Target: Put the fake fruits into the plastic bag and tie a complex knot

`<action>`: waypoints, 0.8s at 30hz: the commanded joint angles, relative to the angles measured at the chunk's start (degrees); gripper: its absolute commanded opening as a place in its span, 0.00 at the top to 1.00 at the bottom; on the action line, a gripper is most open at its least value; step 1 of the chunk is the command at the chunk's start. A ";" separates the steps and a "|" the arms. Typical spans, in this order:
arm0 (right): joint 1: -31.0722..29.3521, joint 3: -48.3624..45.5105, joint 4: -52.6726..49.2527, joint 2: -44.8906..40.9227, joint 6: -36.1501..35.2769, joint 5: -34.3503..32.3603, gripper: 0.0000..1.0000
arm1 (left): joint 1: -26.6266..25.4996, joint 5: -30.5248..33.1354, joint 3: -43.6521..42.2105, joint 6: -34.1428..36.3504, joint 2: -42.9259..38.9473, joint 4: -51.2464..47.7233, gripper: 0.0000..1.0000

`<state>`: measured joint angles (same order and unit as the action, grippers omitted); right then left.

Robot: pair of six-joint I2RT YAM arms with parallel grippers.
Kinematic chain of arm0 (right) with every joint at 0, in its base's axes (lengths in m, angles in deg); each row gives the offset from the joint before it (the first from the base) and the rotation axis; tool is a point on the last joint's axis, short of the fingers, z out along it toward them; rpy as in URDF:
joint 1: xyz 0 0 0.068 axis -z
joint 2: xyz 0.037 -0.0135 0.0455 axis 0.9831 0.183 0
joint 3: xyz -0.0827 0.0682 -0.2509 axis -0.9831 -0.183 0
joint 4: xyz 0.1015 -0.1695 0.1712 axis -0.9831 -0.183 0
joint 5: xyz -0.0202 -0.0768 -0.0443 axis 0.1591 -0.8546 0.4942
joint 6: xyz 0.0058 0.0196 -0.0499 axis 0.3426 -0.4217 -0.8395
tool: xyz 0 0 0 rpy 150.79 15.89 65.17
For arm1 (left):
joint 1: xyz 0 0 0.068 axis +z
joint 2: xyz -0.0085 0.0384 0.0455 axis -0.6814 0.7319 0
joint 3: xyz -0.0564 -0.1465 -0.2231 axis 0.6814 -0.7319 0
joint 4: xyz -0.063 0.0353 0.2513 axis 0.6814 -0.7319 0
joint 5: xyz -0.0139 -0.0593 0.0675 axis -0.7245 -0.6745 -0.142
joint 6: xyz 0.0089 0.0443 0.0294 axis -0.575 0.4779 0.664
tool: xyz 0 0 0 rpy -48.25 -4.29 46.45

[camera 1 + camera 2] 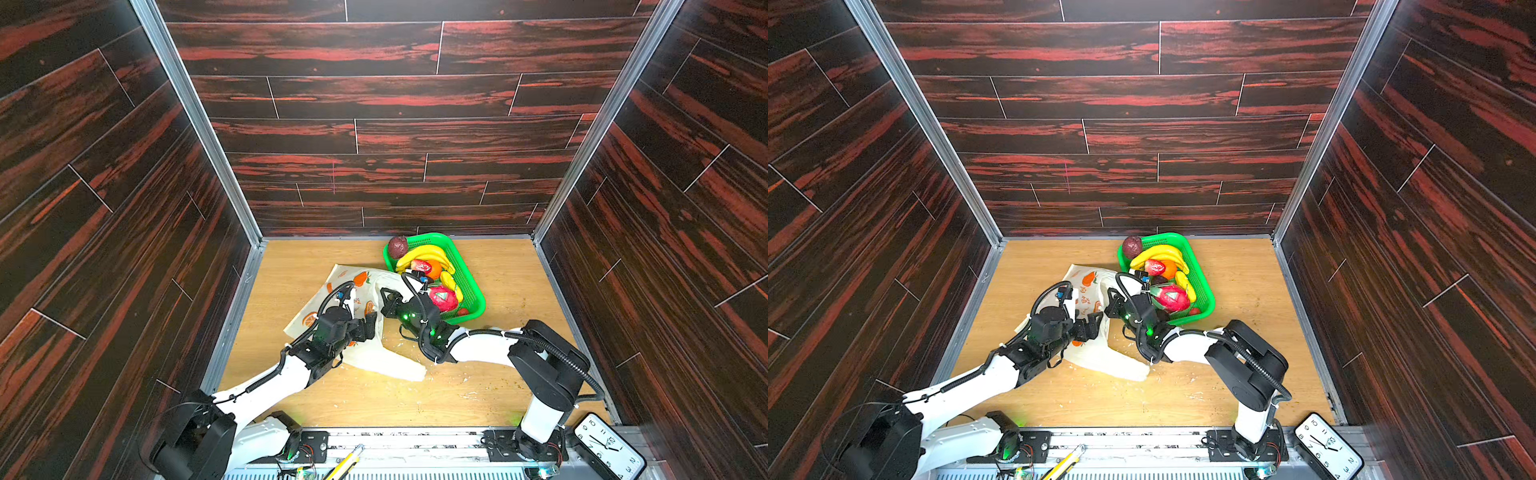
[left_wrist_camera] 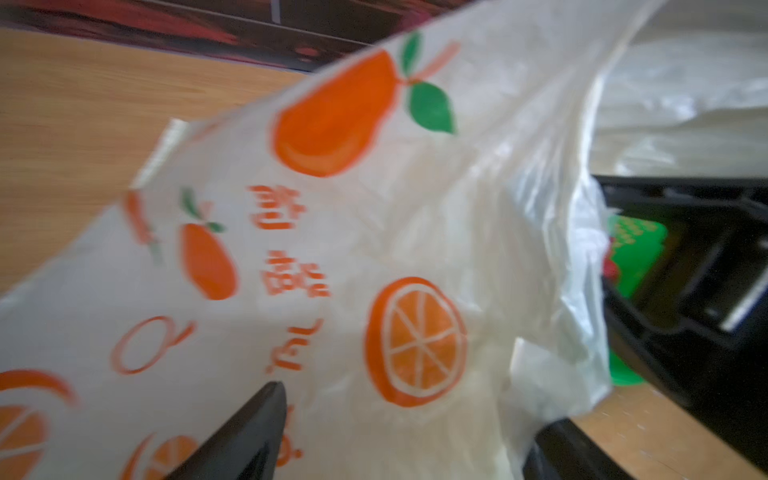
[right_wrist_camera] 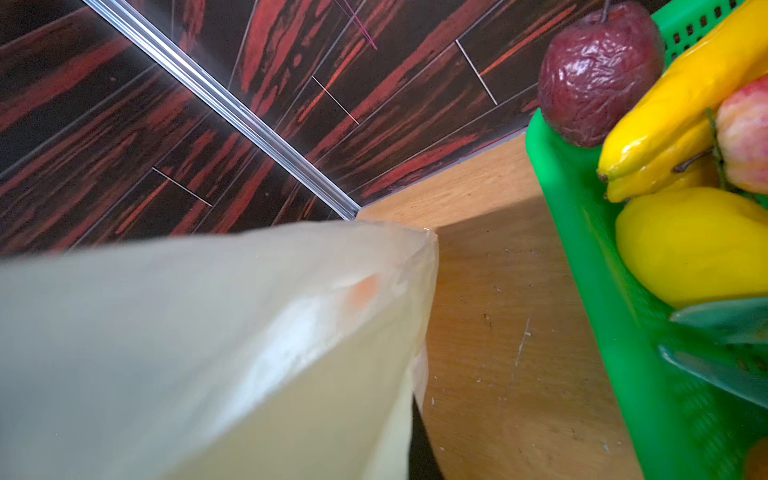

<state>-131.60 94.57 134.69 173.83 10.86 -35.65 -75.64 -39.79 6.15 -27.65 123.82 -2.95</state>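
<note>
The plastic bag (image 1: 316,307) (image 1: 1113,361) lies mid-table, cream-white with orange fruit prints. My left gripper (image 1: 368,326) (image 1: 1092,326) stands open at its printed side. In the left wrist view the bag (image 2: 332,249) fills the wide gap of that gripper (image 2: 411,407). My right gripper (image 1: 388,297) (image 1: 1113,299) is shut on the bag's edge and holds it raised beside the basket. In the right wrist view the film (image 3: 208,332) hides most of the jaws. The fake fruits sit in the basket: bananas (image 1: 424,253), a dragon fruit (image 1: 442,299), a dark purple ball (image 1: 398,246) (image 3: 594,79), a lemon (image 3: 698,245).
The green mesh basket (image 1: 473,291) (image 1: 1202,286) (image 3: 582,270) stands at the back right of the wooden table, close to the right gripper. A clock (image 1: 609,446) and a yellow box cutter (image 1: 345,461) lie at the front rail. Dark panelled walls enclose three sides.
</note>
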 commanded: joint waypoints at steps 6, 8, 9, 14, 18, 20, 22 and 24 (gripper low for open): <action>-0.51 -0.12 -0.64 -2.53 0.87 -0.32 1.00 | -0.05 -4.66 2.01 1.47 1.00 1.10 0.11; -0.51 -0.02 -0.69 -2.49 0.87 -0.23 1.00 | -0.12 -7.66 2.07 1.57 1.94 2.32 0.11; -0.51 -0.07 -0.76 -2.48 0.82 -0.31 1.00 | -0.10 -8.41 2.02 1.26 2.53 2.92 0.11; -0.59 -0.07 -0.76 -2.48 1.36 -0.28 1.00 | -0.18 -8.35 1.31 -1.28 5.16 6.49 0.10; -0.59 -0.20 -0.76 -2.51 1.89 -0.06 1.00 | -0.18 -4.28 1.73 -2.30 6.01 6.43 0.12; -0.73 -0.28 -0.90 -2.60 1.77 -0.18 1.00 | -0.20 -2.79 2.13 -2.23 6.33 5.85 0.16; -0.69 -0.31 -0.92 -2.63 1.78 -0.25 1.00 | -0.19 -2.33 2.60 -2.00 6.68 5.15 0.24; -0.68 -0.33 -1.02 -2.57 2.00 0.02 1.00 | -0.18 -2.65 2.96 -1.75 6.99 4.73 0.35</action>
<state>-131.84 94.44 133.62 173.83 11.49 -35.54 -75.66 -43.99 7.17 -29.44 130.36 1.69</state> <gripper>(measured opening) 0.045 0.673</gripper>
